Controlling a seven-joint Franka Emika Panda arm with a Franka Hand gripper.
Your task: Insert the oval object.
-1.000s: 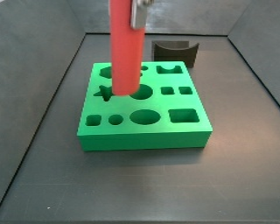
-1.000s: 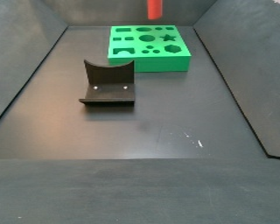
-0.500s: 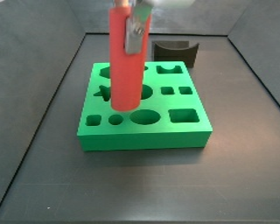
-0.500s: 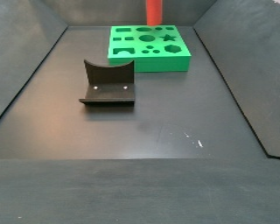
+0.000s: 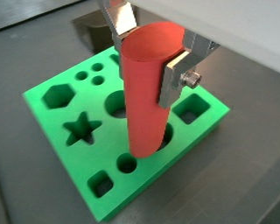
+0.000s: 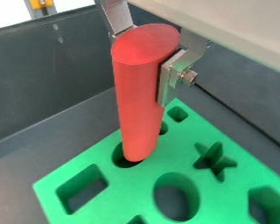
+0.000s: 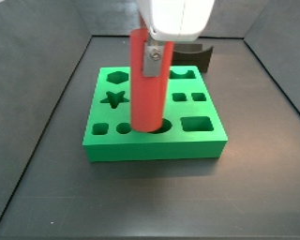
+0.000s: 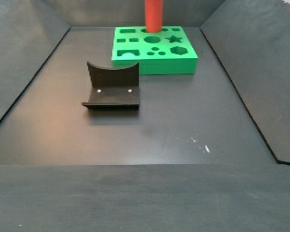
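The oval object is a long red-orange rod (image 7: 143, 89), held upright. My gripper (image 7: 147, 56) is shut on its upper part. The silver fingers (image 5: 173, 75) clamp its two sides in both wrist views (image 6: 173, 75). The rod (image 5: 147, 96) stands over the green block (image 7: 190, 139), which has several shaped holes. Its lower end sits at the mouth of a large rounded hole in the block's front row in a side view. I cannot tell how deep it is. In a wrist view the rod (image 6: 139, 96) meets the block (image 6: 101, 179) at a hole. In a side view the rod (image 8: 152, 13) rises above the block (image 8: 172, 62).
The fixture (image 8: 111, 89) stands on the dark floor apart from the block and shows behind it in a side view (image 7: 198, 56). Dark walls (image 8: 44, 63) enclose the floor. A star hole (image 7: 112, 98) lies beside the rod.
The gripper has carried the rod from the block's middle toward its front row and lowered it to a large hole.
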